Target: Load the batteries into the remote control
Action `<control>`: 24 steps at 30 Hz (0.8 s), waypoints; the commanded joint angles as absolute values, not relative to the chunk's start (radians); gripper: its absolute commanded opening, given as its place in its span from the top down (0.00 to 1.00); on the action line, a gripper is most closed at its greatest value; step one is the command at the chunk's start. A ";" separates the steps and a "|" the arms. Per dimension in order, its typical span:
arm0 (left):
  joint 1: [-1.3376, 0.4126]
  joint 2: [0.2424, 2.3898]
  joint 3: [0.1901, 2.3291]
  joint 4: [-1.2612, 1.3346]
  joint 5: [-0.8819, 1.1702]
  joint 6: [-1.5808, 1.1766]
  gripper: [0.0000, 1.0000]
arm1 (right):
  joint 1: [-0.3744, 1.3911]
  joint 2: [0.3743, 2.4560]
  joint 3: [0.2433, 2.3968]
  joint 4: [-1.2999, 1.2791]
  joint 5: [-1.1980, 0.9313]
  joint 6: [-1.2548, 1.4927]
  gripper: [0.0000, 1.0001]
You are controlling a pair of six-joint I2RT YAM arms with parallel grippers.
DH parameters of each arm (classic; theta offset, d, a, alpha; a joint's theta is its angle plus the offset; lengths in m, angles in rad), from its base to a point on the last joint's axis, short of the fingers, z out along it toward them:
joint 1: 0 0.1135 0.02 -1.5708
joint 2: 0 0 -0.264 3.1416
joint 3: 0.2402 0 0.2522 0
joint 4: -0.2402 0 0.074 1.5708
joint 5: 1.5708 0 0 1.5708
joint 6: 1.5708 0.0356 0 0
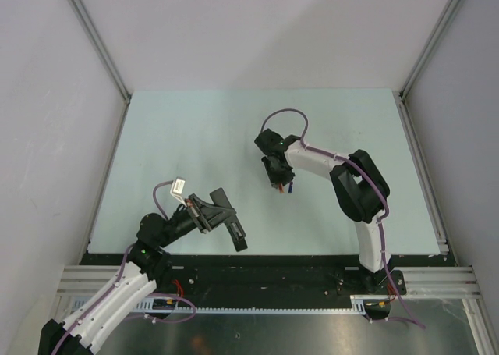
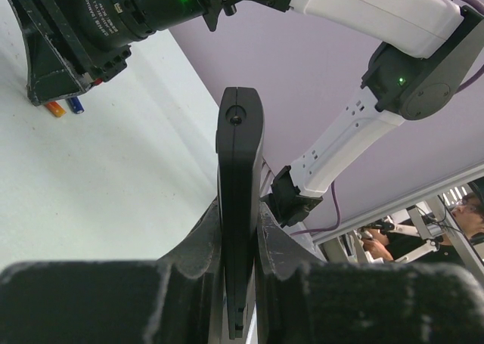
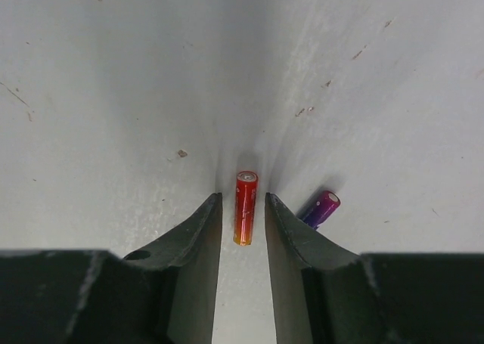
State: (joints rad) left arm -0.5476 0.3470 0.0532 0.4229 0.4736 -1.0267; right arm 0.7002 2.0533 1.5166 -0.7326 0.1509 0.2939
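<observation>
You had the remote control (image 2: pixel 240 208) clenched in the left end effector (image 2: pixel 240 234), edge-on between the two jaws, its long black body reaching well past them. From the top camera it sat at the near left of the desk (image 1: pixel 195 129), angled toward the front edge and apparently held above the surface, though that view was too coarse to be sure.

The two batteries lay on the desk well apart from the remote, further out and to the right. The red-orange battery (image 3: pixel 245 208) lay lengthwise between the jaws of your right end effector (image 3: pixel 243 198), with a thin strip of desk showing on either side of it, so the jaws were released and not gripping it. The purple battery (image 3: pixel 321 209) lay just beside the right-hand jaw, on its outer side, tilted away from the red-orange one and not touching it. In the left wrist view both batteries showed side by side on the pale desk, just below the right end effector.
</observation>
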 commanded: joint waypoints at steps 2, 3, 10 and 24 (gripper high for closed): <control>-0.551 0.351 0.054 0.451 0.468 -1.005 1.00 | 0.687 2.057 1.505 -0.704 0.129 0.276 0.68; -0.551 0.351 0.054 0.453 0.468 -1.005 1.00 | 0.687 2.059 1.503 -0.704 0.127 0.272 0.68; -0.551 0.345 0.049 0.451 0.465 -1.008 1.00 | 0.686 2.069 1.506 -0.698 0.123 0.268 0.69; -0.552 0.333 0.038 0.451 0.465 -1.012 1.00 | 0.680 2.088 1.523 -0.701 0.117 0.268 0.68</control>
